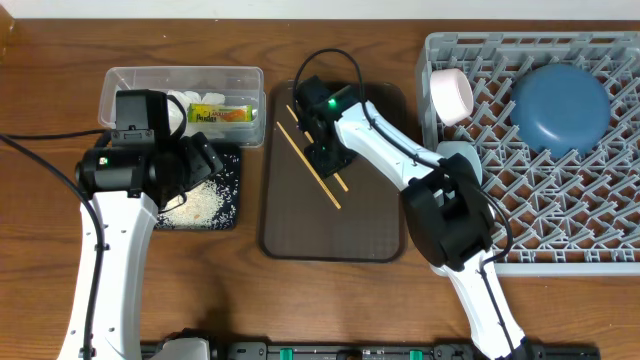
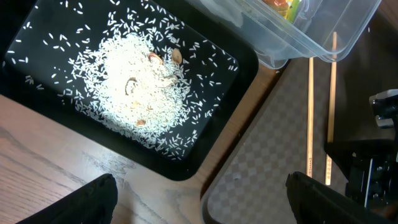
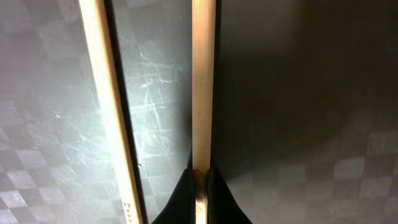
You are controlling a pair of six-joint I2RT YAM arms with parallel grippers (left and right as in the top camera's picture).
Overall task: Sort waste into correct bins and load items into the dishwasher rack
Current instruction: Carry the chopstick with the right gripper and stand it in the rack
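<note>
Wooden and thin, one chopstick [image 3: 203, 81] was clamped between the closed fingertips of the right gripper [image 3: 200, 182] on the brown serving tray [image 1: 300, 225], the second chopstick [image 3: 109, 124] being seen just beside it. The left gripper [image 2: 208, 199] was held over the black tray [image 2: 239, 74], fingers spread wide apart, where loose rice [image 2: 134, 81] was heaped near the clear tub [image 2: 298, 43].

OVERHEAD: bright, even top light; sharp; soft short shadows on tabletop [image 1: 55, 70] | LEFT WRIST: bright; rice [image 2: 130, 71] nearly blown out on black tray [image 2: 241, 62]; left end effector [image 2: 199, 202] fingers [image 2: 93, 202] blurred at lower edge | RIGHT WRIST: dim; right half in deep shadow; sheen on serving tray [image 3: 155, 74]; chopstick [image 3: 203, 81] soft-focus
</note>
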